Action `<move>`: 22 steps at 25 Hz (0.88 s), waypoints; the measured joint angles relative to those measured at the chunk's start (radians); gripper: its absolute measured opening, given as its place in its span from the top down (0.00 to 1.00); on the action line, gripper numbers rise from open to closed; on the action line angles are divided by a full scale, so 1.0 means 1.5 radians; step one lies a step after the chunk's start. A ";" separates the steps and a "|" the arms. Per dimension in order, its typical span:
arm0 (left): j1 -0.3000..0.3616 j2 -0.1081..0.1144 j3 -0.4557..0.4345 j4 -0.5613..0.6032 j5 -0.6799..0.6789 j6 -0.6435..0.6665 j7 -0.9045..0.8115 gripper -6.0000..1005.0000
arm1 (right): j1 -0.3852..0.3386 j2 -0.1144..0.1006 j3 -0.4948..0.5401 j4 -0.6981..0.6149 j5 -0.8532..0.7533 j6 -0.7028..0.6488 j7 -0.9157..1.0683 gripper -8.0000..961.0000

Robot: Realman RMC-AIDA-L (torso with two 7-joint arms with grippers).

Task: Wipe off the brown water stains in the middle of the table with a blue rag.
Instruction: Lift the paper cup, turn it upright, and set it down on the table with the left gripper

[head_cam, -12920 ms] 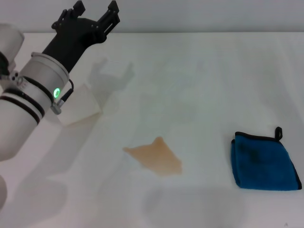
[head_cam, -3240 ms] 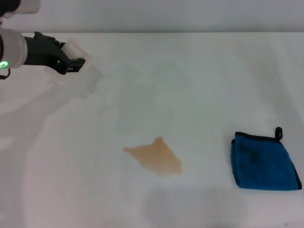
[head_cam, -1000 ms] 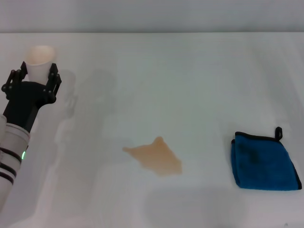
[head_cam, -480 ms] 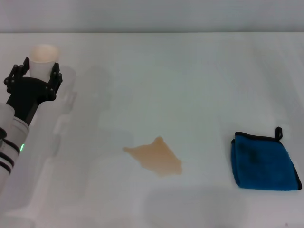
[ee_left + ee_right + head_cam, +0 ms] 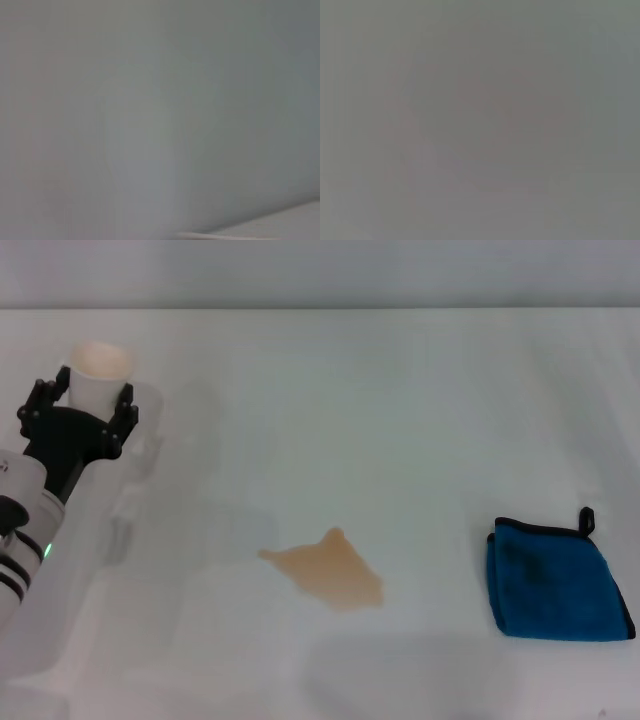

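over at the far left of the table (image 5: pixel 400 390), the left gripper (image 5: pixel 80 405) has its black fingers (image 5: pixel 36 400) set on either side of a translucent whitish cup (image 5: pixel 97 375), which stands upright with its tan inside showing at the mouth; the fingers look closed against the cup's sides. the white left arm runs down from it to the lower left corner of the head view. the brown water stains (image 5: pixel 328 570) lie well apart from the cup, near the middle of the white surface, as one thin tan patch with a pointed outline. the blue rag (image 5: pixel 556 581) lies folded further right, untouched, its small black loop at the far right corner. both wrist views are blank grey, and the right gripper does not show.
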 joint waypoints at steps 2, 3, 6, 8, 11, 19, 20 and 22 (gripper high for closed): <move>-0.001 0.000 0.000 -0.001 0.000 0.020 0.000 0.28 | 0.000 0.000 -0.001 0.000 0.000 0.000 0.000 0.13; -0.001 0.000 0.000 -0.001 0.000 0.027 0.000 0.28 | 0.000 0.000 -0.001 0.000 0.000 0.000 0.000 0.13; 0.002 0.000 0.001 -0.002 0.001 0.034 0.000 0.28 | 0.000 0.000 -0.002 0.000 -0.001 -0.001 0.000 0.13; 0.003 0.000 0.004 -0.002 0.001 0.035 0.000 0.28 | 0.000 0.000 -0.003 0.000 -0.001 -0.002 0.000 0.13; 0.002 0.000 0.015 -0.004 -0.001 0.037 0.000 0.27 | 0.001 0.000 -0.004 0.000 -0.002 -0.004 0.000 0.13; 0.007 -0.001 0.019 -0.001 0.000 0.038 0.001 0.19 | -0.001 0.000 -0.003 0.000 -0.002 -0.006 0.000 0.13; 0.008 -0.001 0.022 -0.001 0.000 0.038 0.001 0.18 | -0.001 0.000 -0.003 0.000 -0.002 -0.006 0.000 0.13; 0.011 -0.001 0.029 0.000 0.000 0.036 0.001 0.17 | -0.001 0.000 -0.003 0.000 -0.002 -0.006 0.000 0.13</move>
